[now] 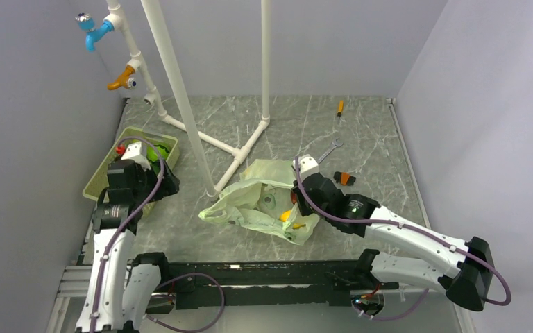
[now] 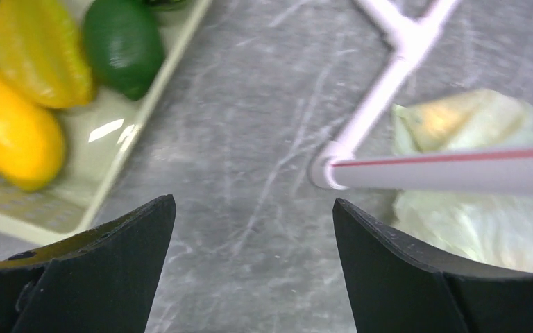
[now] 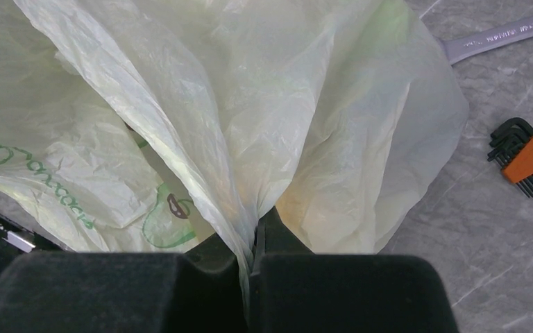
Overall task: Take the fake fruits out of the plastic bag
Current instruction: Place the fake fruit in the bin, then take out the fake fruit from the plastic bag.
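The pale-green plastic bag [image 1: 267,201] lies crumpled mid-table, with yellow-orange fruit pieces [image 1: 286,216] showing through near its front. My right gripper [image 1: 298,182] is shut on a fold of the bag [image 3: 201,125], the film pinched between its fingertips [image 3: 253,239]. My left gripper [image 1: 154,154] is open and empty by the pale-green basket [image 1: 104,177]; in its wrist view [image 2: 253,208] it hangs over bare table. Two yellow fruits [image 2: 14,132] [image 2: 38,48] and a green round fruit [image 2: 121,45] lie in the basket [image 2: 41,215]. The bag also shows at right [image 2: 472,222].
A white pipe frame [image 1: 180,90] stands on the table, one foot [image 2: 330,166] between basket and bag. A wrench [image 1: 326,151], an orange hex key set [image 1: 345,178] [image 3: 527,156] and a small screwdriver [image 1: 340,107] lie to the right of the bag. Grey walls enclose the table.
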You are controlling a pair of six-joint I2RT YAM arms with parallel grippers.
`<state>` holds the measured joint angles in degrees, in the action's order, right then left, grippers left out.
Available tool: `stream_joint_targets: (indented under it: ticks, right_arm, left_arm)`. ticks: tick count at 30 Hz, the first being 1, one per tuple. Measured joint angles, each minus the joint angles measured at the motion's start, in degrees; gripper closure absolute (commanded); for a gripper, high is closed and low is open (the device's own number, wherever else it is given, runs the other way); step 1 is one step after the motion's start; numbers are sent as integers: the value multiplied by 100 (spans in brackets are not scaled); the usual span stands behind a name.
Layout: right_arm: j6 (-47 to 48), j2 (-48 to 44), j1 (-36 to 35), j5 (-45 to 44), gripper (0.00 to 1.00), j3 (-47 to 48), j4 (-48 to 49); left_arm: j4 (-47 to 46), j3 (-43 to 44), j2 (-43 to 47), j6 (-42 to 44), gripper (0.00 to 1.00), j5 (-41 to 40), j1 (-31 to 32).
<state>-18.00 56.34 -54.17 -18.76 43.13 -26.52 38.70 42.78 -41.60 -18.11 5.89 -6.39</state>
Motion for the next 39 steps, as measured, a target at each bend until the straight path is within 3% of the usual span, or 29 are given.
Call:
stream_joint_targets:
  ticks: [3, 8, 14, 18, 24, 26, 31, 39]
  right_arm:
    - [2, 15, 4, -2, 100, 0, 0]
    - [7, -11, 11, -2, 100, 0, 0]
    - [48, -175, 15, 33, 100, 9, 4]
    - [46, -396, 15, 151, 100, 9, 7]
    - [0, -658, 15, 275, 100, 9, -17]
    - [-46, -704, 15, 313, 100, 9, -52]
    - [-243, -798, 20, 476, 100, 0, -201]
    - [-769, -1156, 22, 748, 100, -306, -398]
  left_arm:
    - [-20, 63, 376, -35, 7, 450, 289]
    - [-815, 127, 1060, -179, 11, 1788, 863]
    - [-1829, -317, 1207, -538, 13, 1934, 3071]
    - [-2251, -726, 1141, -730, 19, 1226, 4651]
    - [-3167, -979, 109, -879, 20, -994, 7390]
    - [-3539, -1060, -365, -940, 21, -1615, 7982]
    - [-4052, -907, -1683, -1010, 26, -2822, 8693]
    - [-4671, -870, -2573, -1368, 33, -3477, 8808]
